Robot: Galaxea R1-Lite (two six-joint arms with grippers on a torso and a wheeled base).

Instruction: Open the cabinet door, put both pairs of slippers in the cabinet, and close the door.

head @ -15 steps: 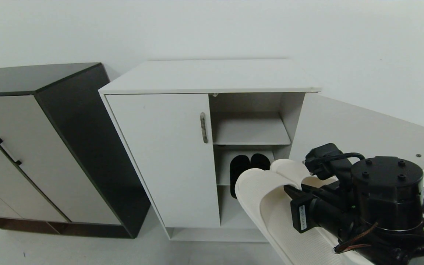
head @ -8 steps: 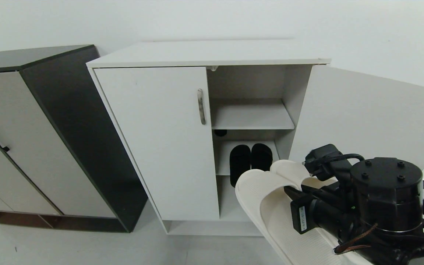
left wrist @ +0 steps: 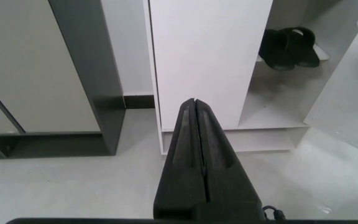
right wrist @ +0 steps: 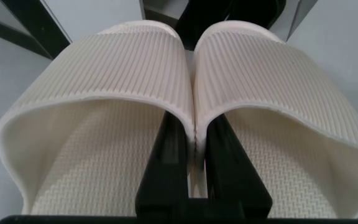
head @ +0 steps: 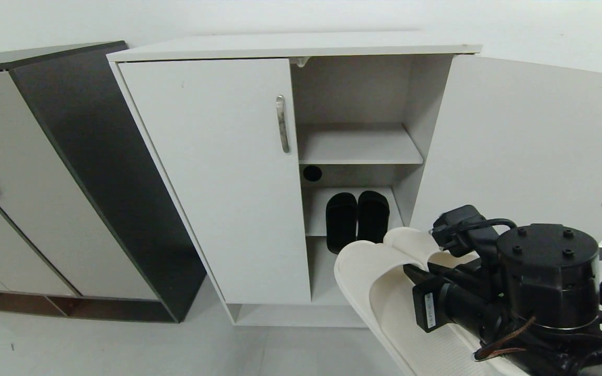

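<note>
View shifted nearer cabinet [head: 217, 172]; pale grey floor [head: 123, 350].

**Our count: two cabinets, four slippers**

We count two cabinets: one white cabinet [head: 290, 47] and one dark-sided cabinet [head: 97, 172]. The white one has two doors, one shut door [head: 217, 177] carrying one metal handle [head: 280, 124] and one open door [head: 520, 146]. Inside we see two shelves [head: 356, 146]. We count four slippers: two black slippers [head: 342, 219] and two cream slippers [head: 379, 282].

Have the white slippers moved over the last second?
No. The white slippers only look lower against the black slippers on the shelf because the camera shifted.
</note>
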